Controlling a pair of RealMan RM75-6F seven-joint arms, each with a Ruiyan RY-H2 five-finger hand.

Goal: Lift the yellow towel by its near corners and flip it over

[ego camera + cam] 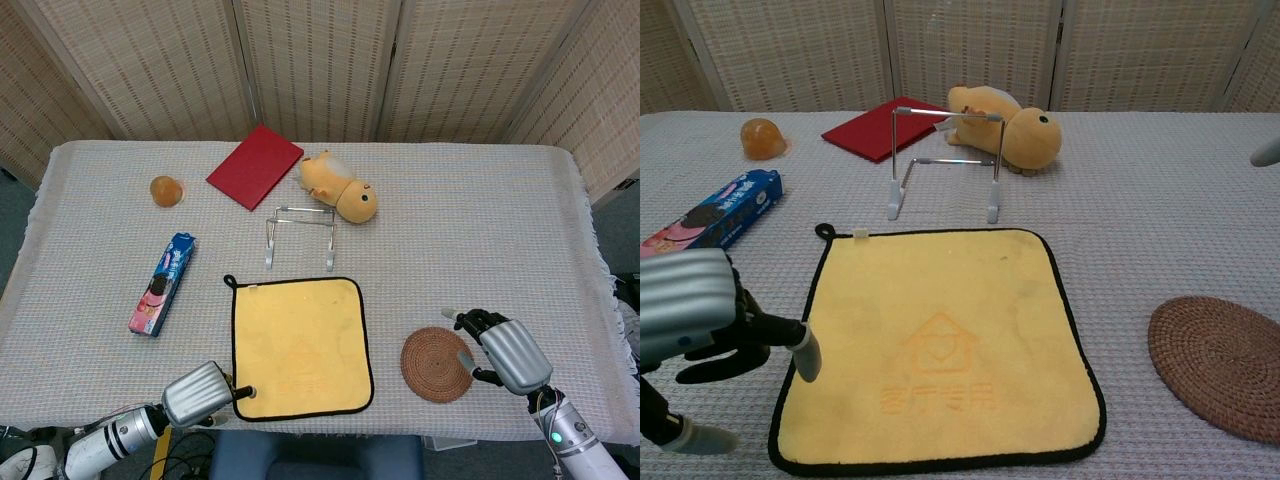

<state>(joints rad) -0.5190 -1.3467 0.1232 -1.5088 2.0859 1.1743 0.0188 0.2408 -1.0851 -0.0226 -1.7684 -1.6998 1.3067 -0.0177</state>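
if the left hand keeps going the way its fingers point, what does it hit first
Probably the yellow towel: the left hand points its fingers toward the towel's near left edge, with nothing between them, though depth is unclear.

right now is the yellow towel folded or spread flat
Spread flat: the yellow towel lies open on the table, all four black-edged corners showing, none lifted.

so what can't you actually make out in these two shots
- Right hand: chest view's right edge cuts off all but a sliver.
- Left hand: whether its fingers touch the yellow towel; head view, its own back hides them.
- Towel's printed characters: too faint to read, head view.
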